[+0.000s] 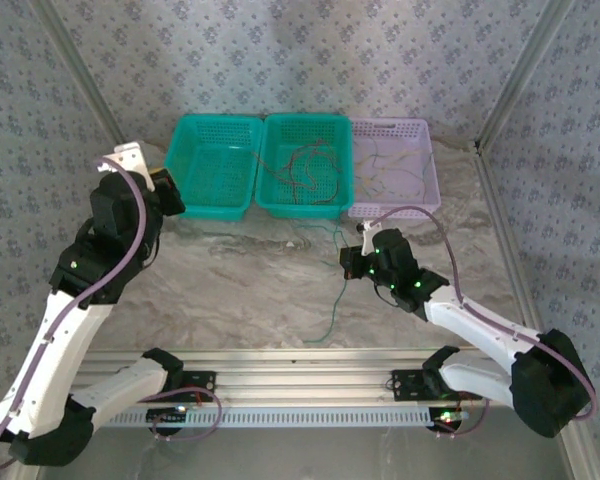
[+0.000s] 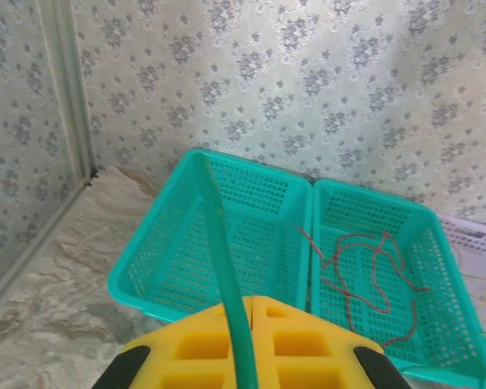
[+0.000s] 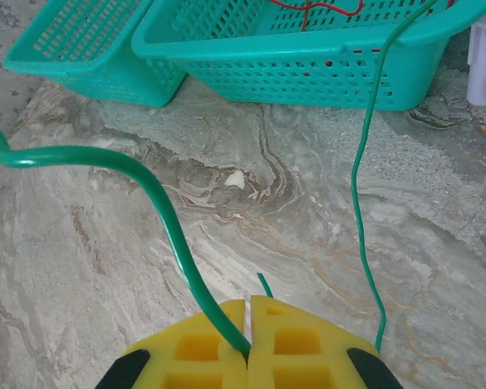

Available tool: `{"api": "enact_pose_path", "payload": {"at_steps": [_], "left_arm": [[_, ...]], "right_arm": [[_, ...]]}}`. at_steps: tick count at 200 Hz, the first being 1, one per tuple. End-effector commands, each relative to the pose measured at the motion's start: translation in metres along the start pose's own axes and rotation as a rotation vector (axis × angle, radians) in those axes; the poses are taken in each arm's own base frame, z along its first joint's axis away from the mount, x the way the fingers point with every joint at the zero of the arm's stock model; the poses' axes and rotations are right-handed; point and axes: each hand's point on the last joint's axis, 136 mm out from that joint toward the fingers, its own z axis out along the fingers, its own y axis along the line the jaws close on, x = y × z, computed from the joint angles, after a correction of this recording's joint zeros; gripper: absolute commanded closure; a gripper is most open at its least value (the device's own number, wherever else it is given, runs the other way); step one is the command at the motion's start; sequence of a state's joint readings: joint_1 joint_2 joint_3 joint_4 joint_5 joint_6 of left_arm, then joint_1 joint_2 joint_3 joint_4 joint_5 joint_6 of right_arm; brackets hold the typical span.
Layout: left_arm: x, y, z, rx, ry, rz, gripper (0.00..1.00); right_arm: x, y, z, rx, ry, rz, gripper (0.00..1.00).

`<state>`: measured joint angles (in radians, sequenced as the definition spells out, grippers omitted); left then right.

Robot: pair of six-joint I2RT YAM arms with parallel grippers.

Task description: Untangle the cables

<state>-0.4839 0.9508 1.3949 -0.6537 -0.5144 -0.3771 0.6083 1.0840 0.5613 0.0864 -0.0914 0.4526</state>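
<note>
Nearest, we see the right gripper (image 3: 249, 312), in front of the middle teal basket (image 3: 308, 73), its jaws clamped on a green cable (image 3: 184, 247) that loops over the marble table (image 3: 81, 267). Left of that basket, beside the left teal basket (image 2: 146, 275), the left gripper (image 2: 247, 312) pinches a green cable too. Red cables (image 2: 377, 275) lie inside the middle basket. Faint thin cables (image 1: 385, 165) lie in the lilac basket (image 1: 430, 195) on its right.
</note>
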Motion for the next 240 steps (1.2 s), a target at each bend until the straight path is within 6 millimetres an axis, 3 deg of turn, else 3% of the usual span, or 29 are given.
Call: {"api": "enact_pose_path", "payload": {"at_steps": [1, 47, 103, 175, 211, 240], "left_arm": [[-0.019, 0.007, -0.001, -0.048, -0.054, 0.031, 1.00], [-0.037, 0.017, 0.008, -0.127, -0.101, 0.076, 1.00], [-0.040, 0.018, 0.048, -0.193, -0.097, 0.112, 1.00], [-0.021, 0.048, 0.153, -0.293, -0.010, 0.055, 1.00], [0.006, 0.051, 0.210, -0.314, 0.055, 0.037, 1.00], [0.039, 0.056, 0.257, -0.358, 0.123, 0.060, 1.00]], "right_arm": [[-0.006, 0.004, -0.005, -0.023, -0.025, 0.011, 1.00], [-0.011, 0.007, -0.014, -0.032, -0.043, 0.003, 1.00], [-0.020, 0.022, -0.025, -0.085, -0.069, 0.011, 1.00], [-0.022, 0.047, -0.043, -0.165, -0.070, -0.028, 1.00], [-0.023, 0.061, -0.049, -0.185, -0.065, -0.066, 1.00], [-0.024, 0.073, -0.054, -0.200, -0.055, -0.102, 1.00]]}}
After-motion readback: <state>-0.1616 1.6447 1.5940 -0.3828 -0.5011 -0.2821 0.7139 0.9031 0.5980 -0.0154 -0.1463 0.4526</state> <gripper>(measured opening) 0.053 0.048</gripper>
